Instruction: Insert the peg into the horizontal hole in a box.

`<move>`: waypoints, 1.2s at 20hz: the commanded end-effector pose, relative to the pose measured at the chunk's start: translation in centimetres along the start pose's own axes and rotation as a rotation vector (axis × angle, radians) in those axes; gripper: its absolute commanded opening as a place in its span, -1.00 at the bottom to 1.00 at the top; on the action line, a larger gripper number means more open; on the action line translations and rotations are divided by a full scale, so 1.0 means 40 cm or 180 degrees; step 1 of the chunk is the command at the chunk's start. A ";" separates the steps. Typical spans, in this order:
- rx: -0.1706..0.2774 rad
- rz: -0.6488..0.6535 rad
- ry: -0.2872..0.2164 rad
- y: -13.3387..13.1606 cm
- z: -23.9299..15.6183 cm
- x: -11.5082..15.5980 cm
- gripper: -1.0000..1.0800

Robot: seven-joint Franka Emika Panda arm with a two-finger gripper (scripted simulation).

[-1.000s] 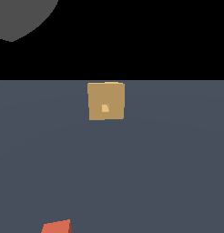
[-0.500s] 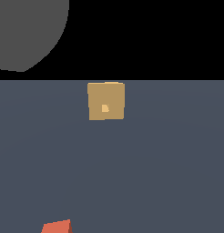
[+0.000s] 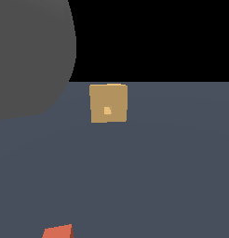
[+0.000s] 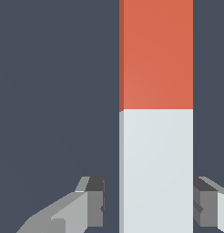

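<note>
Hand (image 4: 148,205) open, straddling flat matte square-section peg (image 4: 155,113), one finger apart; tan cube box (image 3: 108,103) near worktop (image 3: 172,176) far edge.

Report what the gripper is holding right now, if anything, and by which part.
Nothing is held yet. The gripper is open, its fingers straddling the pale grey-white end of the peg, with a visible gap on one side.
</note>
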State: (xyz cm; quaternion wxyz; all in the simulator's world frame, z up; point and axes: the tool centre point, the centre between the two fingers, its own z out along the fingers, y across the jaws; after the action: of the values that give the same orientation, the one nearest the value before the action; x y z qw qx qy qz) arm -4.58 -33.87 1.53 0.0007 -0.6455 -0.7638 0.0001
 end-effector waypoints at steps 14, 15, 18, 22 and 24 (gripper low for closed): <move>-0.0003 -0.0001 -0.0002 0.004 -0.001 0.011 -1.00; -0.0003 -0.0001 -0.0002 0.005 -0.002 0.017 -1.00; -0.0003 0.0002 -0.0002 0.011 -0.004 0.045 -1.00; -0.0003 0.0006 -0.0002 0.024 -0.011 0.106 -1.00; -0.0003 0.0007 -0.0002 0.033 -0.015 0.149 -1.00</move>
State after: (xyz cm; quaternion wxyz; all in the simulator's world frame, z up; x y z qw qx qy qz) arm -4.43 -29.10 1.92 0.0010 -0.6469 -0.7625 0.0004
